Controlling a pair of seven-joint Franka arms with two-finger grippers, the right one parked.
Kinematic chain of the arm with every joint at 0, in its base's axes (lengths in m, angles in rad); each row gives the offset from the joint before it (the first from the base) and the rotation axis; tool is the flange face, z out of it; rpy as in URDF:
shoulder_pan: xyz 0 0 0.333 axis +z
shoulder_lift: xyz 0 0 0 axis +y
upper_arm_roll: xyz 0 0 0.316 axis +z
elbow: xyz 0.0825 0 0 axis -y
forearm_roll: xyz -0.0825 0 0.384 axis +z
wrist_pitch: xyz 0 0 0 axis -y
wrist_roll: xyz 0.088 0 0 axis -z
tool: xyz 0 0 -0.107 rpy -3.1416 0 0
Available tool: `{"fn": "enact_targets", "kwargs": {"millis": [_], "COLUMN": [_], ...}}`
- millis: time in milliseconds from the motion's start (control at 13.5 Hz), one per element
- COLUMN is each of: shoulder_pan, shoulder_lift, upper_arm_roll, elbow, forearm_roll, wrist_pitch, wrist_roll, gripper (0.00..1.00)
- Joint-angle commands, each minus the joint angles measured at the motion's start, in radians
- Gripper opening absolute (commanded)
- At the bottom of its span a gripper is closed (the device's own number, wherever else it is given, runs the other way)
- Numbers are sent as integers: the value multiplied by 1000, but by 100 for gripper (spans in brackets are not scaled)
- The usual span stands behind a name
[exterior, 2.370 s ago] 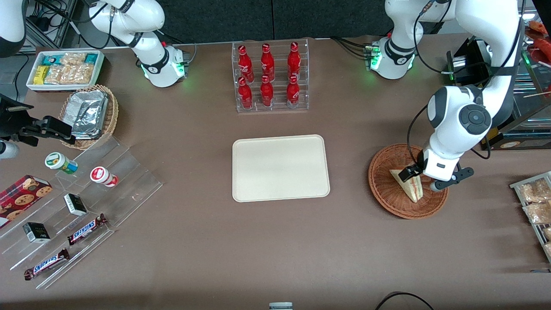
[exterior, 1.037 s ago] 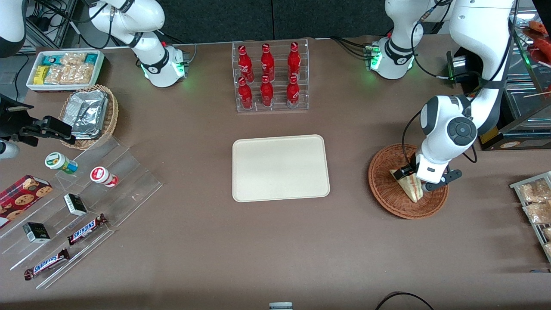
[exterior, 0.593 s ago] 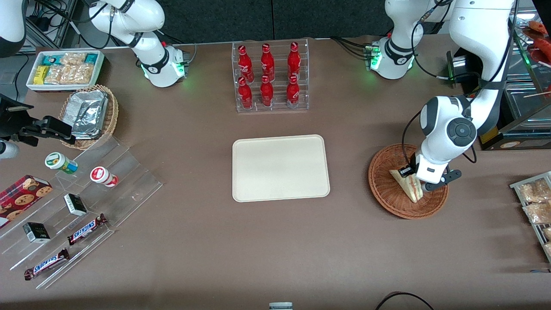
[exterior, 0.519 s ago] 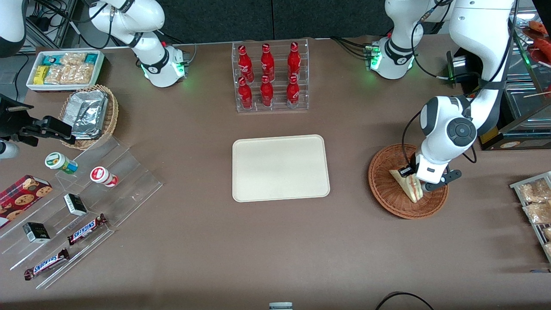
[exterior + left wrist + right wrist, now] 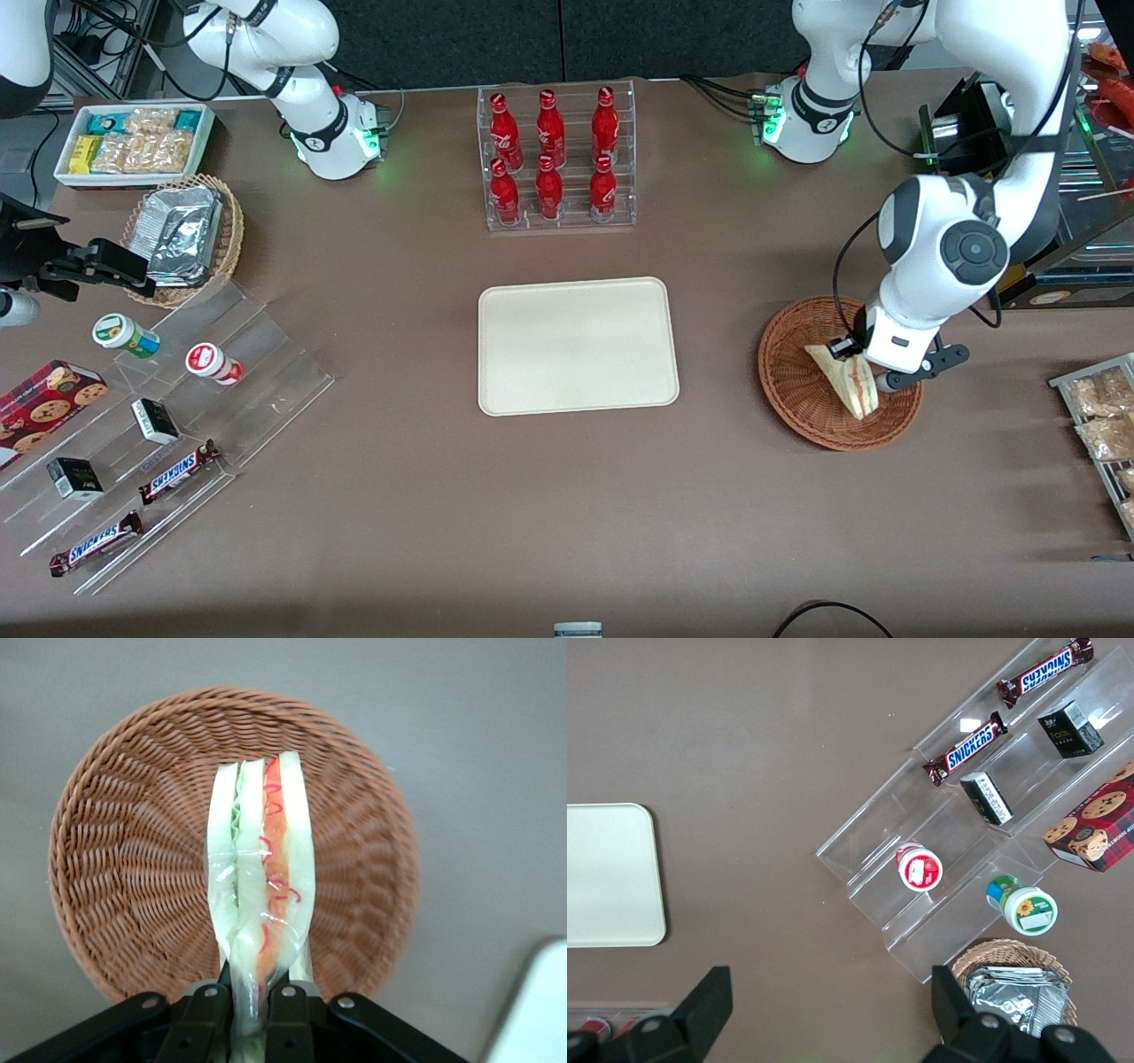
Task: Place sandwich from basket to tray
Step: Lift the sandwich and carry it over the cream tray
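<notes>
Toward the working arm's end of the table, the basket (image 5: 802,394) sits on the brown table (image 5: 532,496), with the gripper (image 5: 864,370) over its middle and clamped on the sandwich (image 5: 849,383). From the left wrist camera, the two black fingers (image 5: 205,1020) press against the wedge's flanks at one end, and the sandwich (image 5: 261,895) reaches out from them over the basket (image 5: 115,859), its cut edge up so the pale bread layers, green leaf and red-orange filling show. Whether the wedge's lower end touches the weave cannot be told. Well apart, toward the table's middle, the tray (image 5: 578,346) lies flat with nothing on it; a corner of it (image 5: 540,1010) shows beside the basket at the wrist. Farther from the front camera than the tray stands a clear rack of red bottles (image 5: 554,159). Toward the parked arm's end are clear stepped shelves (image 5: 177,416) with Snickers bars (image 5: 177,471), and farther still a tan basket of foil packets (image 5: 184,235).
</notes>
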State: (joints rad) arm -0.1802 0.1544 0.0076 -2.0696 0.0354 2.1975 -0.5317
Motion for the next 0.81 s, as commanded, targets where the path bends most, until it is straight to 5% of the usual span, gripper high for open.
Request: {"fn": "enact_targets", "kwargs": {"millis": [0, 741], "shoulder_pan": [-80, -427], "shoulder_lift": [7, 272], "upper_arm_roll": [-5, -6], "elbow": [153, 460], "forearm_roll": [12, -2], "wrist_pitch": [-190, -219], "wrist_roll": [-37, -267], "gripper": [0, 0]}}
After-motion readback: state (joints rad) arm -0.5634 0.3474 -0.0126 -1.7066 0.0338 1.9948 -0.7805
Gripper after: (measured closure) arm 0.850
